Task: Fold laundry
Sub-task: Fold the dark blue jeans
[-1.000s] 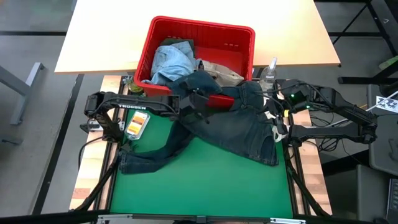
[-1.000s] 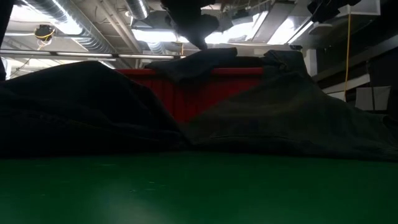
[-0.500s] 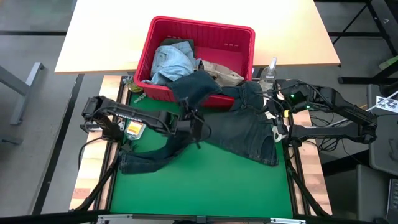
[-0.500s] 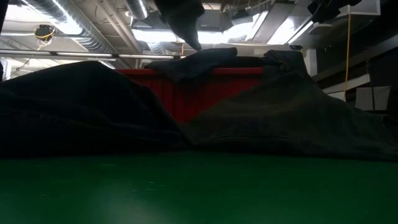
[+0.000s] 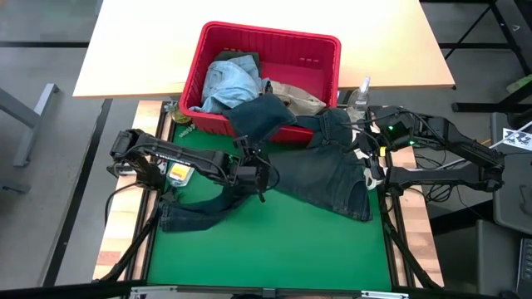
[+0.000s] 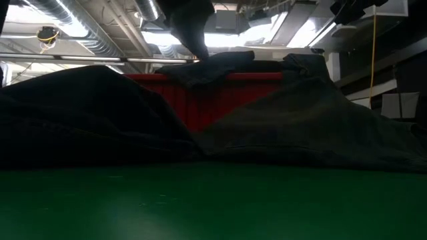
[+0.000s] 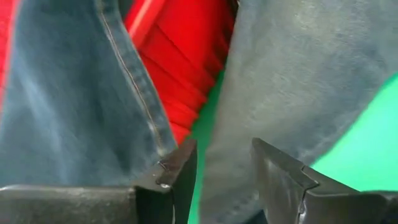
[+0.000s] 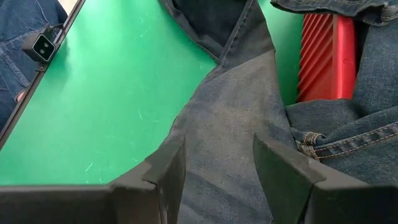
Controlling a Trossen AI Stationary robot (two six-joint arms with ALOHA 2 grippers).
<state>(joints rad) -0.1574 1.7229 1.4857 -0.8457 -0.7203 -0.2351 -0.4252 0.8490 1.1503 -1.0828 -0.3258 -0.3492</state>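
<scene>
At the table's far edge sits a red basket (image 5: pixel 320 51) holding light blue denim (image 5: pixel 229 81) on its left side and a beige khaki piece (image 5: pixel 298 95) beside it; a dark olive green piece (image 5: pixel 239 56) shows at the back. Dark navy jeans (image 5: pixel 332 170) hang over the basket's front rim and spread down onto the green mat (image 5: pixel 274 241). Their waist lies near the right edge of the mat, while one leg runs long toward the left, ending near the mat's left edge.

Over that leg, near the middle of the mat, the left gripper (image 5: pixel 259 173) hovers with its fingers (image 7: pixel 177 174) parted a moderate way and nothing between them; denim and the red basket wall show just ahead. The right gripper (image 8: pixel 214 168) waits at the jeans' right edge, fingers spread wide above the denim and gripping nothing.
</scene>
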